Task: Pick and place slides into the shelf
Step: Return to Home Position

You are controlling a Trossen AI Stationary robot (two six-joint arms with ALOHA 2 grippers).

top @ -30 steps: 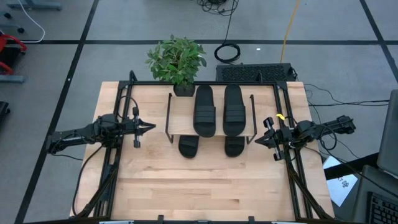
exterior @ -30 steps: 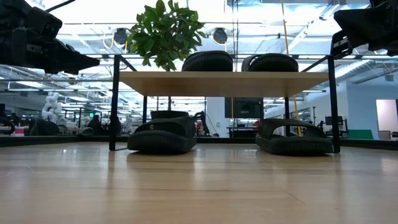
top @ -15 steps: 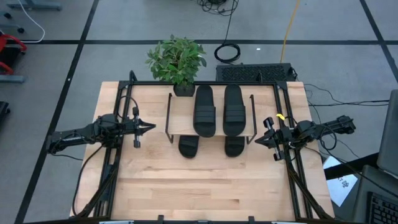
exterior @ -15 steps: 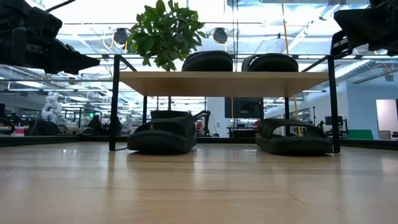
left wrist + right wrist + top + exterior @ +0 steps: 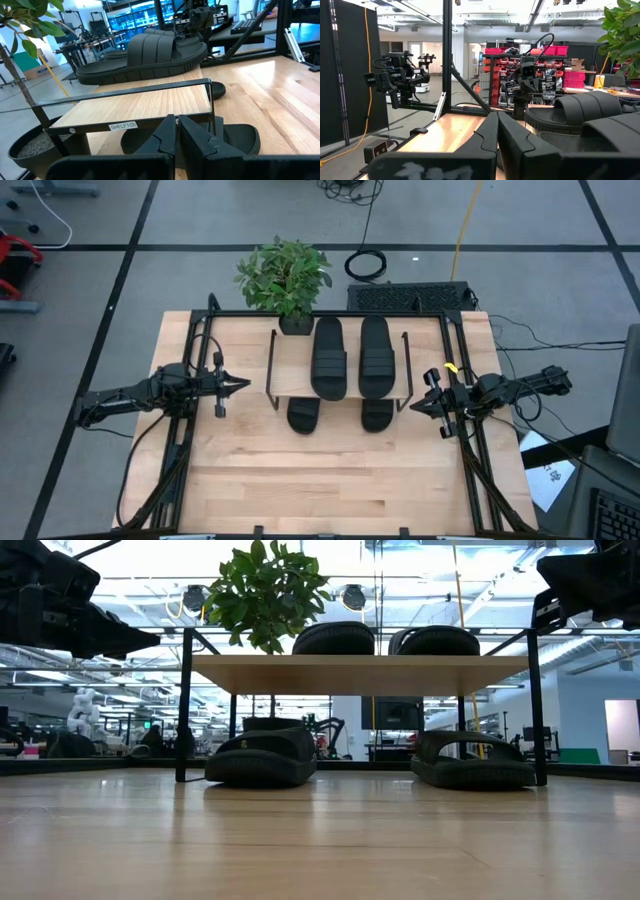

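Observation:
Two black slides (image 5: 329,358) (image 5: 374,357) lie side by side on the shelf's light wood top board (image 5: 291,368). Two more slides (image 5: 303,413) (image 5: 377,415) rest on the table under the board, their near ends sticking out past its near edge; the low view shows them (image 5: 262,758) (image 5: 472,761) sole-down between the wire legs. My left gripper (image 5: 246,384) hovers shut to the left of the shelf, its fingers (image 5: 176,131) pointing at it. My right gripper (image 5: 413,406) hovers shut to the right of the shelf, fingers (image 5: 496,131) closed together.
A potted plant (image 5: 285,280) stands at the table's far edge, just behind the shelf's far-left corner. Black rails (image 5: 330,314) frame the table's far, left and right sides. Bare wood tabletop (image 5: 330,480) stretches across the near half.

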